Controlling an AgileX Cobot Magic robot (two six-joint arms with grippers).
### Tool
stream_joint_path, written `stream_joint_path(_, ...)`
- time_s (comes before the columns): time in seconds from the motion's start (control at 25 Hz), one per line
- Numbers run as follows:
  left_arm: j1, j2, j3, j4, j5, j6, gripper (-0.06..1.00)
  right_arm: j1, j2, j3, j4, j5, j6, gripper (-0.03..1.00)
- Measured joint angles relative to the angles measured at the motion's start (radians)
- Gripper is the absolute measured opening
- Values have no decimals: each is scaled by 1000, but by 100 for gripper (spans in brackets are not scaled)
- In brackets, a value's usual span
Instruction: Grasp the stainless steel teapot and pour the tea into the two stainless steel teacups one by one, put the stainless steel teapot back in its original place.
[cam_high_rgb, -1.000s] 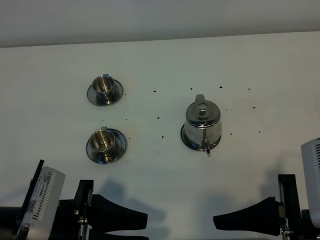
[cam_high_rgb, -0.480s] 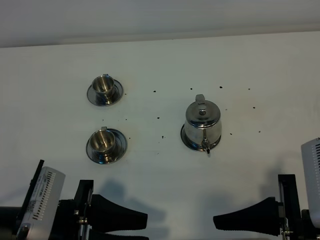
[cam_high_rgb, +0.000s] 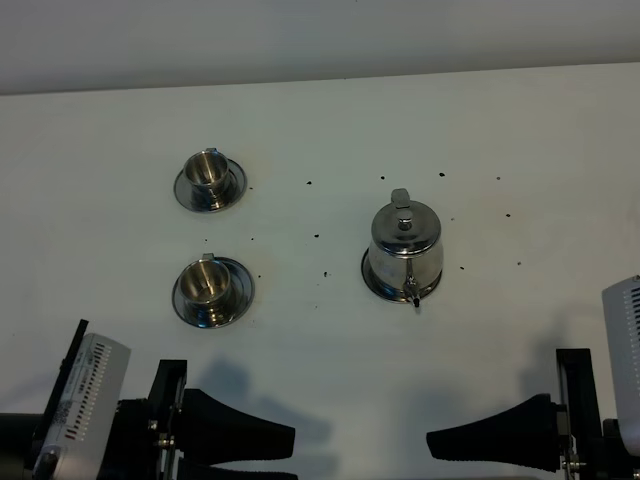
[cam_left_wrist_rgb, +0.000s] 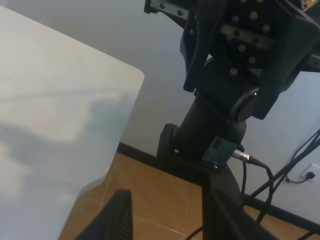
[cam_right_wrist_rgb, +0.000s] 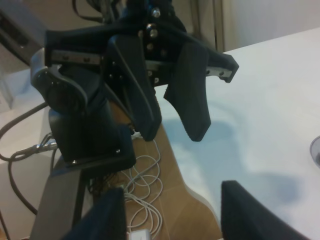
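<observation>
Judged nothing of the task done as yet. Found the left gripper (cam_high_rgb: 292, 452) raised at the near edge of the table (cam_high_rgb: 320, 120), fingers spread, holding nothing. Saw the two stainless steel teacups left of centre, the far teacup (cam_high_rgb: 206, 170) and the near teacup (cam_high_rgb: 205, 282), each upright on its own saucer (cam_high_rgb: 236, 186), well apart from both grippers. Could not make out any tea inside either. Saw the stainless steel teapot (cam_high_rgb: 405, 245) right of centre, upright, lid (cam_high_rgb: 404, 216) on, spout (cam_high_rgb: 410, 293) toward the near edge, handle (cam_high_rgb: 399, 194) away, touched by nothing. Found the right gripper (cam_right_wrist_rgb: 172, 187) at the near edge too, fingers wide in its wrist view, empty. Reckoned everything left: grasping the pot, pouring twice, setting it back.

Counted, left to right: one left gripper, two teacups, two saucers, one teapot with one lid, one right gripper. Noted also a scatter of small dark specks (cam_high_rgb: 317, 236) on the tabletop, between cups and pot and past the pot, too small to name.
</observation>
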Motion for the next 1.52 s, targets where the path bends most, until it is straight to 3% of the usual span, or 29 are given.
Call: stream_joint_path(1.52,0,0,0,8,0,1,38,0,0,0,1,-2,0,42)
